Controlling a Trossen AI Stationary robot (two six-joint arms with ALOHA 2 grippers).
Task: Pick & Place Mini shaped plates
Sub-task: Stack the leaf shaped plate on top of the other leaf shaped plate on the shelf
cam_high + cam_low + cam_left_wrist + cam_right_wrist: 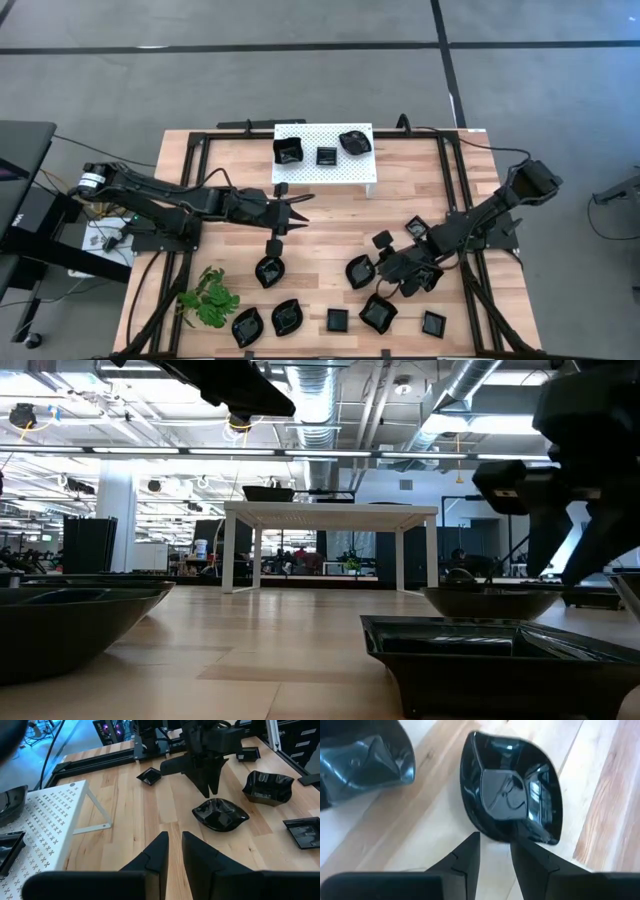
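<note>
Target looks like the glossy black leaf-shaped mini plate (512,800) lying flat on the wooden tabletop (330,215), at about 5 o'clock from the table's centre in the high view. The right tool (495,847) sits low over its near rim, one finger overlapping the edge, the other on the bare wood side. The jaws stand a narrow gap apart with nothing lifted; whether they actually pinch the rim I cannot tell.

Risks as I judge them:
- Rim is thin, glossy and sloped. A shallow bite likely slips, and the plate pops out or skates across the wood.
- The outer finger may jam on the tabletop before closing and tip the plate.
- A second wavy-edged black mini plate (365,757) lies just beside it, with more small black dishes (378,313) packed at 6 o'clock. Any sideways drag knocks them.
- Drop-off presumably is the white perforated platform on legs (325,170) at 12 o'clock, already carrying three dishes; free space there is tight.

The left tool (302,205) hovers near centre, empty, fingers nearly together, right across the carry path: collision risk if both arms move. Green plant sprig (210,297) at 7 o'clock is clear.
</note>
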